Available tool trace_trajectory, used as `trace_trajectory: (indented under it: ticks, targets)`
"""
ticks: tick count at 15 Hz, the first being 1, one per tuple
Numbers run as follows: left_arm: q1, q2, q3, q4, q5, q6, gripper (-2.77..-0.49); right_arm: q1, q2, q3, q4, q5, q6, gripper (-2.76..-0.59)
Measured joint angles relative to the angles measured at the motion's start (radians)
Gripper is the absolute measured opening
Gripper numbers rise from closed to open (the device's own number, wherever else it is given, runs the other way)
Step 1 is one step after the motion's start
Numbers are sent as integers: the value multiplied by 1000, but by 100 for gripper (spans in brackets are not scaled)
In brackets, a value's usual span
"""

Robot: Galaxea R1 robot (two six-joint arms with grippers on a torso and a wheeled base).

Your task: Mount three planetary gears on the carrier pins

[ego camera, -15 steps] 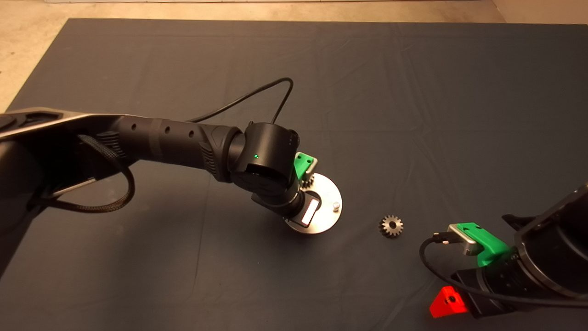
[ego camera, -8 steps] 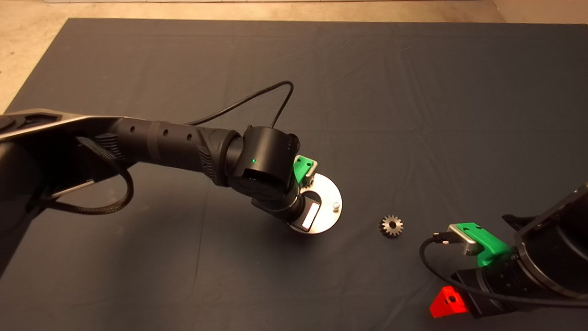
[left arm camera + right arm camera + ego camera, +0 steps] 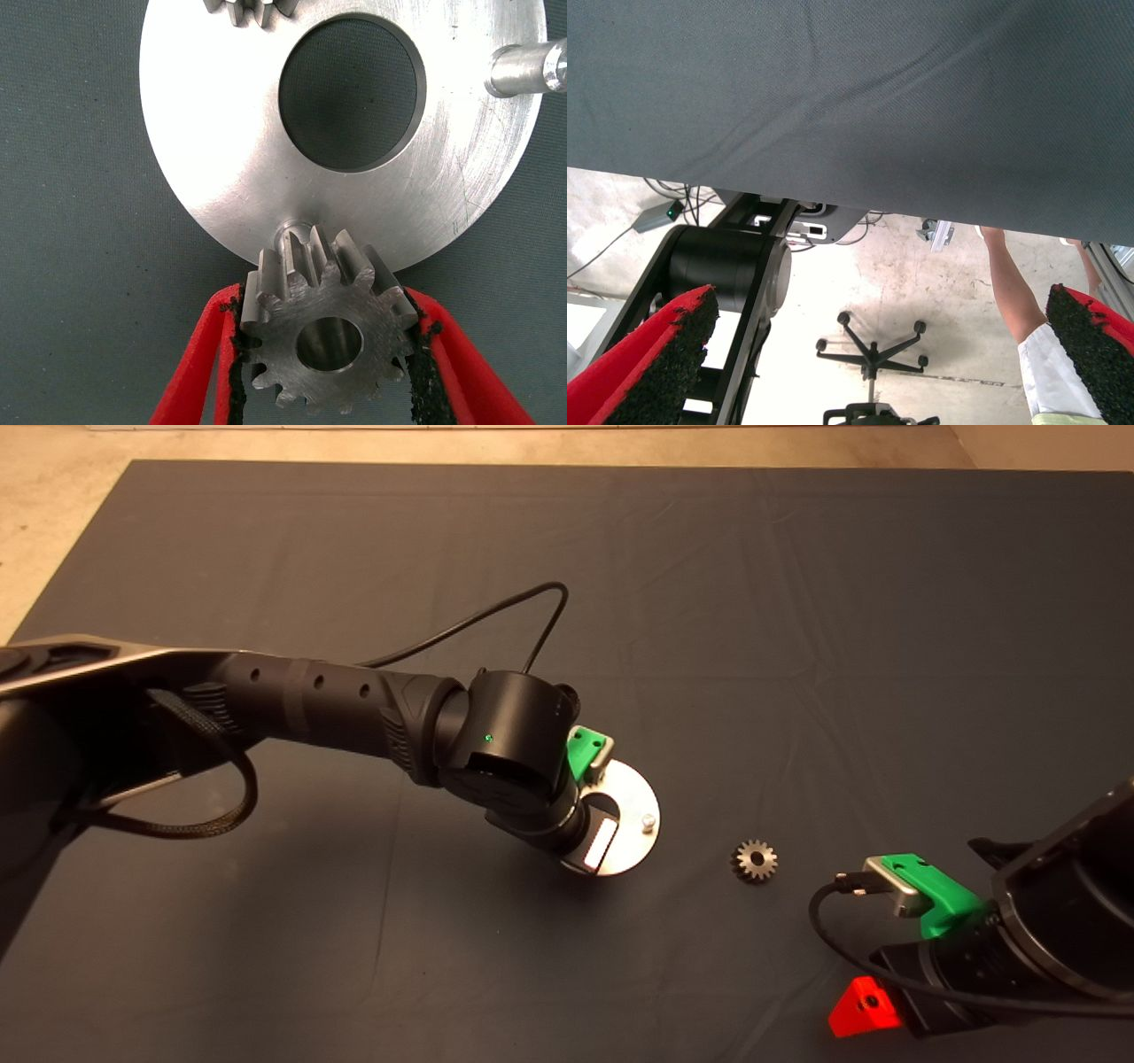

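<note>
A small silver planetary gear (image 3: 330, 341) is gripped by the teeth between the red fingers (image 3: 199, 354) of my left gripper (image 3: 326, 301). It hangs at the rim of the shiny round plate (image 3: 221, 159), just over one carrier pin (image 3: 295, 237). A second pin (image 3: 523, 71) stands bare on the plate's other side. Another gear (image 3: 248, 9) shows partly at the plate's far rim. In the head view the left wrist covers most of the plate (image 3: 634, 790); one pin (image 3: 649, 822) shows. A loose gear (image 3: 754, 861) lies on the mat to the right. My right gripper (image 3: 868, 354) is parked, open.
The dark mat (image 3: 797, 646) spreads wide around the plate. The right arm (image 3: 1045, 921) sits at the lower right edge, close to the loose gear. The right wrist view shows the floor beyond the mat, a chair base (image 3: 873, 354) and a person's arm (image 3: 1019, 301).
The left wrist has crept slightly left and toward the near edge over the plate, still holding its gear. The right arm and the loose gear have not moved.
</note>
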Motion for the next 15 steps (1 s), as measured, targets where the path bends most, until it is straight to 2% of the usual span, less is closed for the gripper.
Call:
trace_trajectory:
  ticks: [6,15]
  targets:
    - [0,-1,-1,3,0,1,-233,0,0,0,0,0,0,-61]
    - [0,-11,-16,16,-4,38,-233,0,0,0,0,0,0,-61]
